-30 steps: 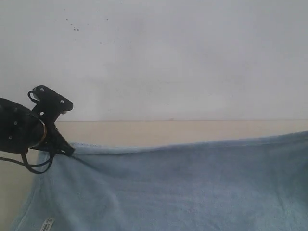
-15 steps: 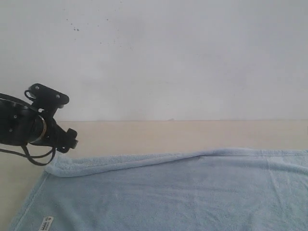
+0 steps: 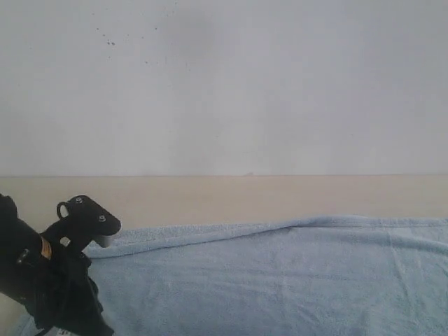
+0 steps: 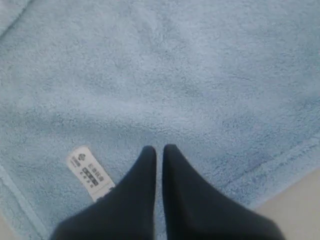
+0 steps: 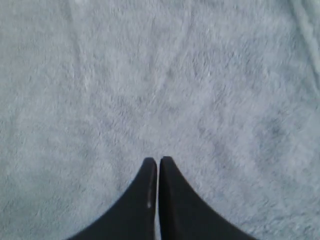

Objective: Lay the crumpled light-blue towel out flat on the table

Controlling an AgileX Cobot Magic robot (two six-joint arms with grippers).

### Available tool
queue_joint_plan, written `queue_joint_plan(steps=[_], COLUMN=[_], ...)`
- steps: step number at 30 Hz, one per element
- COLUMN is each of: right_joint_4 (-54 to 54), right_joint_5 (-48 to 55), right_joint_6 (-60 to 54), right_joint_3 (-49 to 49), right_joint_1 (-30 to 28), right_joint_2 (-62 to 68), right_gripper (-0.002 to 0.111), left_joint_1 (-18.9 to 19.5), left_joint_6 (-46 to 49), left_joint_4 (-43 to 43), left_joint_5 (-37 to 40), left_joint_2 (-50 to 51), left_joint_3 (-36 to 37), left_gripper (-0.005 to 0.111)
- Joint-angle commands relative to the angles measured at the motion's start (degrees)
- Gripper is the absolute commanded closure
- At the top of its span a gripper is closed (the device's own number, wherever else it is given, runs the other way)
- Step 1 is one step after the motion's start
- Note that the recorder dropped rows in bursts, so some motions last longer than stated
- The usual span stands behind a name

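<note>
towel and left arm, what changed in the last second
The left end effector let go of the towel corner, then drew back low over it, shut. The towel's far edge dropped onto the table. The towel's near part stayed spread.

The towel [image 3: 280, 280] lies spread on the table [image 3: 245, 192], filling its near part. A bare strip of table runs behind it, before the wall [image 3: 224, 84]. The left gripper [image 4: 159, 150] hangs over the towel's left end, just beside the tag [image 4: 90, 172].
</note>
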Motion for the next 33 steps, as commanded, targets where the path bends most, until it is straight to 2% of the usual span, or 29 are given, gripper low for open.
queue_joint_plan(steps=[1,3,5,7,9,13,14,17,22,29,33], right_joint_4=[9.0,15.6,16.8,16.0,16.0,16.9,17.4,18.7,19.6,20.9,20.9], right_joint_5=[2.7,7.7,11.5,12.0,11.0,10.8,10.9,10.7,9.8,9.8,9.8], right_joint_6=[-9.5,-18.5,-22.2,-22.7,-22.7,-22.6,-22.6,-22.6,-22.6,-22.7,-22.6], right_joint_3=[4.3,3.5,1.3,0.3,0.3,0.3,0.3,0.3,0.3,0.3,0.3], right_joint_1=[1.9,6.6,11.9,15.9,17.3,17.3,17.3,17.3,17.3,17.3,17.3], right_joint_2=[-2.2,-2.0,-2.0,-2.0,-2.1,-2.1,-2.1,-2.1,-2.1,-2.1,-2.1], right_gripper=[0.107,0.107,0.107,0.107,0.107,0.107,0.107,0.107,0.107,0.107,0.107], left_joint_1=[2.4,3.8,4.6,4.9,4.9,4.9,4.9,4.9,4.9,4.9,4.7], left_joint_6=[-4.4,-4.6,-4.6,-4.6,-4.5,-4.8,-8.0,-9.1,-9.2,-10.3,-10.1], left_joint_4=[-0.1,-0.1,-0.1,0.6,2.0,2.6,2.6,2.6,2.0,2.0,1.3], left_joint_5=[-0.4,-3.4,-5.0,-4.2,-2.9,-3.3,-5.4,-6.2,-1.7,10.2,9.1], left_joint_2=[0.4,1.0,1.6,2.1,3.2,7.5,7.5,7.3,7.3,6.8,2.8], left_joint_3=[2.0,3.6,4.1,4.2,4.3,5.3,5.3,7.4,8.3,9.6,11.2], left_gripper=[0.103,0.103,0.103,0.103,0.103,0.103,0.103,0.103,0.103,0.103,0.103])
